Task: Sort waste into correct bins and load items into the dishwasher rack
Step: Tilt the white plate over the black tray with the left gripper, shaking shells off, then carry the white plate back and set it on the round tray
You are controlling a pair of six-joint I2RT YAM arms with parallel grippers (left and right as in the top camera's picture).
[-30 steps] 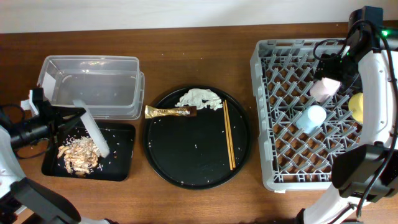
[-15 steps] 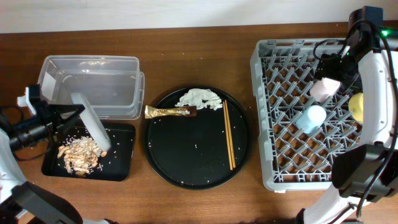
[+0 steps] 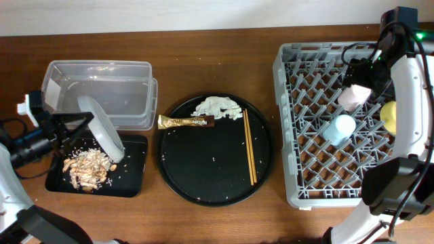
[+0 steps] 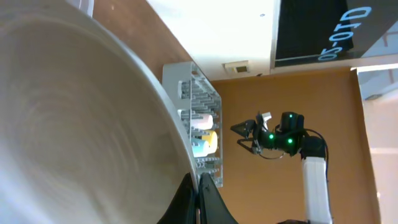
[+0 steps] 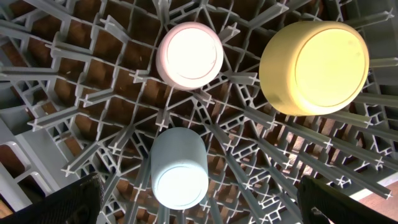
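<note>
Left of the round black tray [image 3: 203,173], the left gripper [image 3: 81,126] has its jaws pressed tight on the rim of the pale grey round plate [image 3: 103,134]; plate tilted steeply on edge over the shallow black rectangular tray [image 3: 134,169]; beige food scraps [image 3: 85,166] heaped in that shallow tray, just under the plate's lower edge; clear plastic tub [image 3: 102,91] also left of the round tray, on the far side of the shallow one and right against it; on the round tray, at its far edge, the crumpled white tissue [image 3: 218,107], with the brown-and-gold snack wrapper [image 3: 184,122] touching its left end; wooden chopsticks [image 3: 249,152] lie together along the round tray's right side; a few pale crumbs on its floor; right of the round tray, the grey dishwasher rack [image 3: 305,176]; among its pegs the pink cup [image 3: 354,96], blue cup [image 3: 341,128] just nearer, yellow bowl [image 3: 388,115] at the rack's right wall; right gripper [image 3: 366,70] hangs above the rack by the pink cup, jaws spread wide, apart from the cups and bowl.
</note>
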